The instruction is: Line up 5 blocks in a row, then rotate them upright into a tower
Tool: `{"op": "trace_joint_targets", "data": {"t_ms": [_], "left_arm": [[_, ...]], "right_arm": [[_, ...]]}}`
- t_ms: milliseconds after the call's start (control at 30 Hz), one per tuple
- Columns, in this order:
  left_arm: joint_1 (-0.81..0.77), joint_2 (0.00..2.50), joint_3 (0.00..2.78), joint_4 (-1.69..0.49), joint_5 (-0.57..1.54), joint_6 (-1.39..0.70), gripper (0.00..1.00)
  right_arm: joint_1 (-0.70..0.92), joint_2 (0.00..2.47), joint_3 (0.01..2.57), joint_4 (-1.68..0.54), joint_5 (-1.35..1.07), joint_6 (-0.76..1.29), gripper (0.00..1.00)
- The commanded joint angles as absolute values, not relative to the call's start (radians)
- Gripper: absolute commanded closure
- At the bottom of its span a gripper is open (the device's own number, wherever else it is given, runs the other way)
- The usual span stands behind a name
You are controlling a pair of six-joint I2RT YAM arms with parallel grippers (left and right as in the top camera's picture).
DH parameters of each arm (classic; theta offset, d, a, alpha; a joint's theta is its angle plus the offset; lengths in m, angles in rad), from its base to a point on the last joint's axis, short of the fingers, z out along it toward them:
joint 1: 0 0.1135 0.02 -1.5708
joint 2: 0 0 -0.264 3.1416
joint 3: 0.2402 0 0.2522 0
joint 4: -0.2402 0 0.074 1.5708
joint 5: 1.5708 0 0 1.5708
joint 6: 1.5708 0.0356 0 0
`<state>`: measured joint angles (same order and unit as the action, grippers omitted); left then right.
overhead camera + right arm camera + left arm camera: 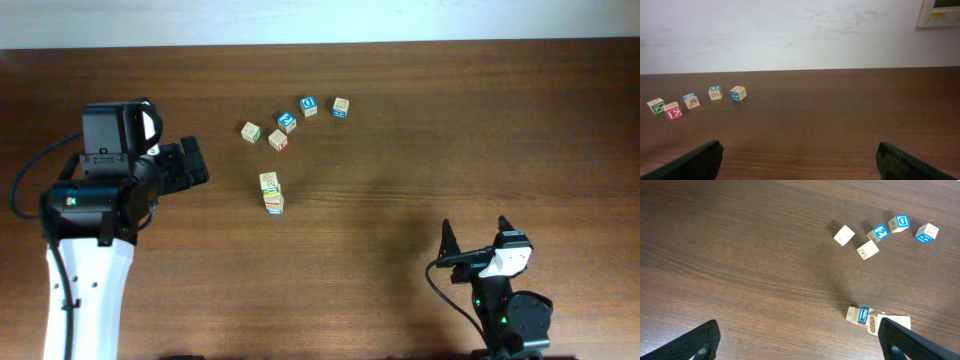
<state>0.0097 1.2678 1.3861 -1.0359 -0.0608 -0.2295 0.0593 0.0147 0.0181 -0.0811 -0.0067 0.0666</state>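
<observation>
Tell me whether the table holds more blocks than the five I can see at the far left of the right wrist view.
Observer: Yes. The overhead view shows a stack of blocks, apart from your cluster of five and on the side of it nearer the arms' bases.
Operator: Where is the left gripper relative to that stack?
Observer: The left gripper is open and sits to the left of the stack, with bare table between them. It is touching nothing.
</observation>
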Motion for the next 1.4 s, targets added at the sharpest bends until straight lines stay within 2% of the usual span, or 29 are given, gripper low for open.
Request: {"op": "trace_joint_targets", "data": {"t_ms": [0,200,300,400,567,633,1067,1367], "left_arm": [[0.014,1.263,1.396,-1.036,-0.072,-0.231,0.01],[0.014,1.257,1.393,-1.034,-0.097,-0.231,0.01],[0.016,1.174,1.343,-1.002,-0.141,-0.23,0.01],[0.016,0.997,1.141,-0.782,-0.149,-0.176,0.01],[0.016,0.562,0.608,-0.29,-0.091,-0.002,0.01],[0.016,0.435,0.471,-0.185,-0.09,0.033,0.01],[0.016,0.004,0.032,-0.025,-0.091,0.166,0.01],[0.016,0.005,0.009,-0.076,-0.078,0.174,0.01]], "right_arm": [[0.052,0.003,0.006,-0.078,-0.015,0.059,0.02],[0.052,0.004,0.006,-0.078,-0.015,0.059,0.02],[0.052,0.003,0.006,-0.078,-0.015,0.059,0.02],[0.052,0.004,0.006,-0.078,-0.015,0.059,0.02],[0.052,0.004,0.006,-0.078,-0.015,0.059,0.02],[0.052,0.004,0.006,-0.078,-0.015,0.059,0.02],[0.052,0.004,0.006,-0.078,-0.015,0.059,0.02],[0.052,0.004,0.006,-0.078,-0.015,0.059,0.02]]}}
